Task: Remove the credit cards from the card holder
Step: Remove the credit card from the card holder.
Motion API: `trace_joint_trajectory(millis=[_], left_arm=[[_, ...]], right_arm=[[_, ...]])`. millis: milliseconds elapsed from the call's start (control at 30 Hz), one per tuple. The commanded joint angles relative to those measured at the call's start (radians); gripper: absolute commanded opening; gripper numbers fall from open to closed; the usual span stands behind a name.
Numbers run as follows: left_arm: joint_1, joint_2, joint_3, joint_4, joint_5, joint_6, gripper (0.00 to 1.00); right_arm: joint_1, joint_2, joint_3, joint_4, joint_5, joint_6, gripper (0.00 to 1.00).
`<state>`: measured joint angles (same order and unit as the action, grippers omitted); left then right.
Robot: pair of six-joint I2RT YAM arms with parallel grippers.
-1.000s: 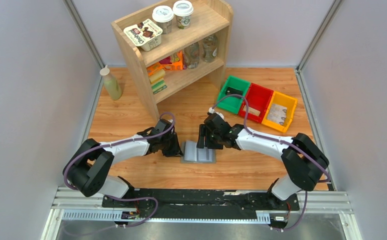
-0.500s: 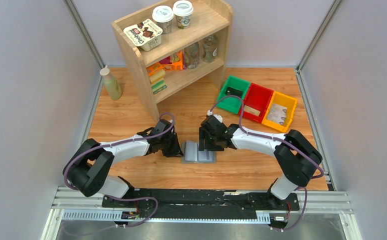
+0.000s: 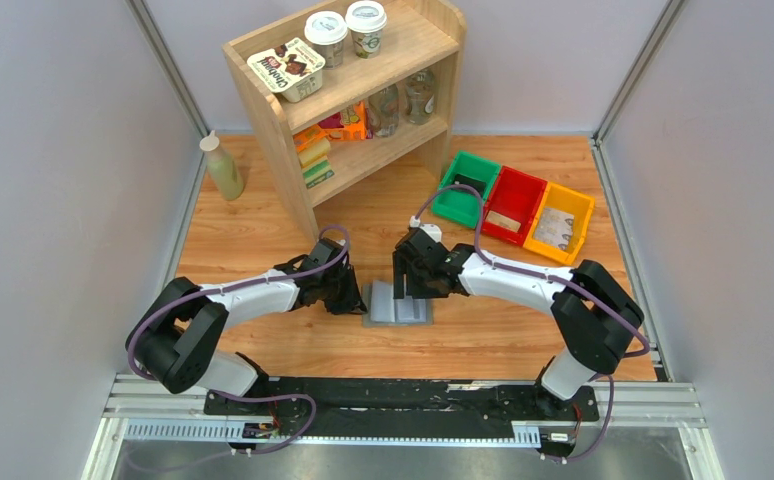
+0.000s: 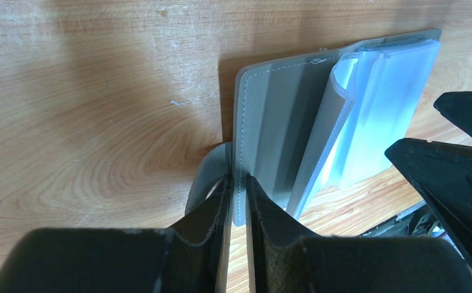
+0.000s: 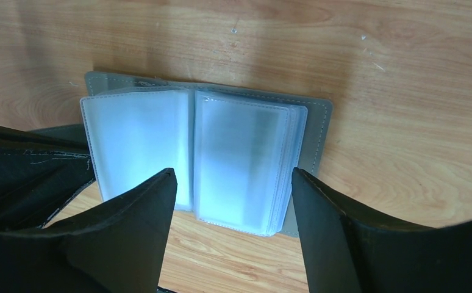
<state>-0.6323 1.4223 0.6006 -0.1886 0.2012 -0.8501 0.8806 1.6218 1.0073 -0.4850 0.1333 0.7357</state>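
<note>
Jaws on the left gripper point(image 4: 238, 184) stay clamped on the card holder's point(image 5: 239, 159) grey cover edge, pinning it open flat on the wooden table point(image 3: 263, 205) between the arms. Right gripper point(image 5: 233, 175) has spread wider over the last second and nudged in above it, gripping nothing. Guess it's lining up a pull. The credit cards aren't out yet, and I can't make them out inside. Shelf point(image 3: 275, 140) and coloured bins point(image 3: 523, 181) behind, plain grey walls around.

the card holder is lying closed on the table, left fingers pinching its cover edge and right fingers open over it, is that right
Not closed: the card holder lies open like a book on the table, as the right wrist view shows. The rest holds: the left fingers pinch its cover edge and the right fingers stand open over it.
</note>
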Motion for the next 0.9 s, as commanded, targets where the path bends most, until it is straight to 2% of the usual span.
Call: trace_joint_trajectory(millis=[0, 567, 700, 867], left_arm=[[0.0, -0.005, -0.013, 0.0, 0.003, -0.004, 0.21], [0.0, -0.003, -0.013, 0.005, 0.012, -0.006, 0.21], [-0.001, -0.003, -0.013, 0.008, 0.015, -0.007, 0.21], [-0.004, -0.005, -0.01, 0.009, 0.012, -0.007, 0.21]], right_arm=[[0.006, 0.007, 0.036, 0.002, 0.026, -0.01, 0.7], [0.014, 0.044, 0.043, 0.033, -0.041, -0.036, 0.61], [0.018, 0.026, 0.062, 0.023, -0.05, -0.047, 0.61], [0.032, 0.029, 0.093, -0.035, 0.017, -0.048, 0.69]])
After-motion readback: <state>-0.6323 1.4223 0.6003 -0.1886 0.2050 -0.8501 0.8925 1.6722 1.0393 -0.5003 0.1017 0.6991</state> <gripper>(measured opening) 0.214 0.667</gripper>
